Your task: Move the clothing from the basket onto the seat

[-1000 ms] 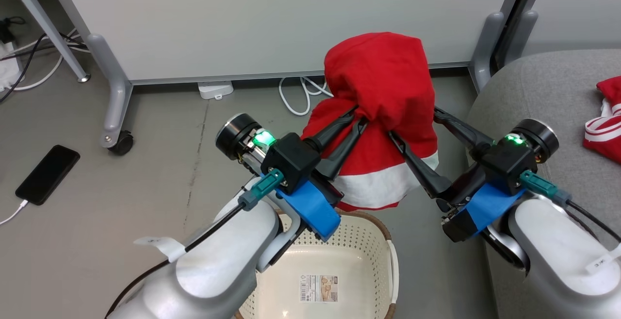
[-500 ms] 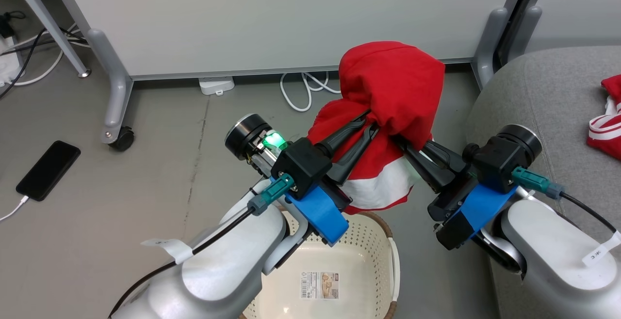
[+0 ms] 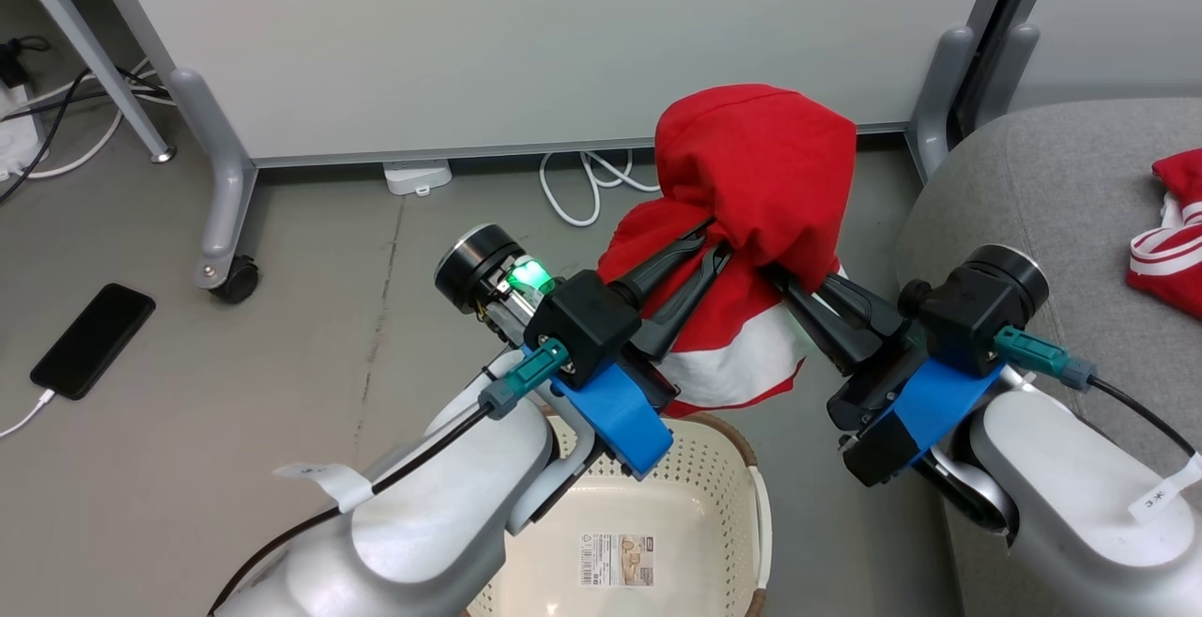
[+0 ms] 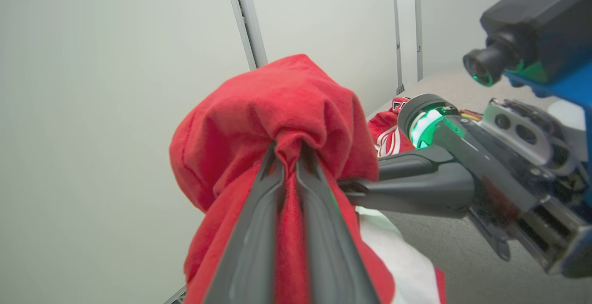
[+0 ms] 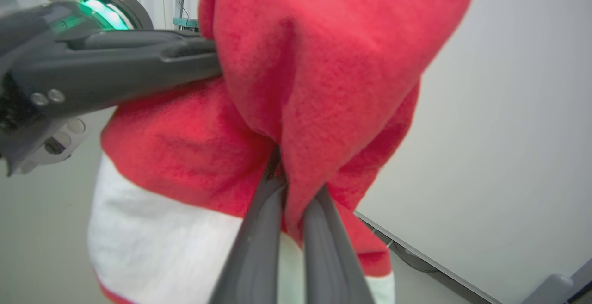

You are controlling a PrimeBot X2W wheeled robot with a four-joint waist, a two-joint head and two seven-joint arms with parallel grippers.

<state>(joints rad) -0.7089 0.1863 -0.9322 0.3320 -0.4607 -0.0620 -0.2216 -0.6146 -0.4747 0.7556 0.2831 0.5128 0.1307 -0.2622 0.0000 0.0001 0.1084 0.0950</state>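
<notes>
- one striped jersey (image 3: 1169,241) already lies on the sofa (image 3: 1033,204), far right; i see no clothing in the basket (image 3: 723,467) near me.
- the red and white garment (image 3: 751,176) hangs over the floor between basket and sofa, with left gripper (image 3: 711,239) and right gripper (image 3: 778,271) both clamped on it.
- what's left: carry it right over the sofa's rounded corner, clear of the panel leg (image 3: 939,82).

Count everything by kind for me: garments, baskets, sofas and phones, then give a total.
Red garments: 2, the held garment and the striped garment lying on the sofa
Basket: 1
Sofa: 1
Phone: 1, on the floor
Total: 5
</notes>
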